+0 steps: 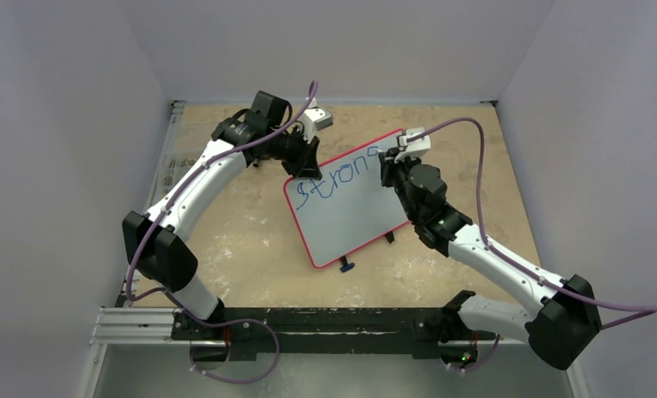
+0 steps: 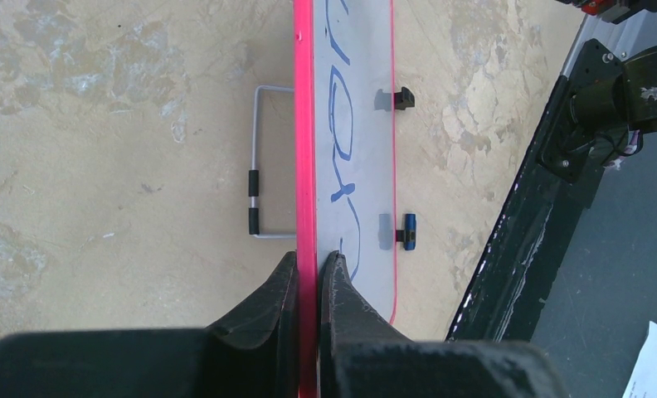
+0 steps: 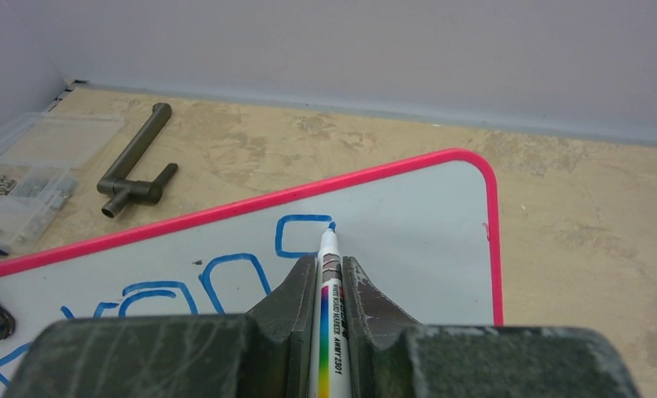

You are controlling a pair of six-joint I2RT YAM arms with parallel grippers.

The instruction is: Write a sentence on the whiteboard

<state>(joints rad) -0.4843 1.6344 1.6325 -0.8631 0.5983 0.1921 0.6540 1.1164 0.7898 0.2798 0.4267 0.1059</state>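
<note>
Now left arm point(image 1: 201, 178) arched inward, left pincer point(image 2: 309, 259) clamps whiteboard point(image 2: 367, 166) edge; right pincer point(image 3: 329, 261) grips marker point(image 3: 332, 332), tip at sentence point(image 3: 234, 259).

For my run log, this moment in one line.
left gripper: shut on pink-framed white whiteboard | right gripper: shut on white marker | blue sentence: unfinished

"Where's the whiteboard point(image 1: 354, 217)?"

"Middle of the table, turned askew, its right end farther away than its left. Glossy white face, thin pink-red rounded frame, two small black feet along the near edge."

"And the sentence point(image 1: 340, 177)?"

"Blue handwritten letters close under the far edge, slanting from the left corner toward the far right one. They read 'Stron', then a boxy loop."
</note>
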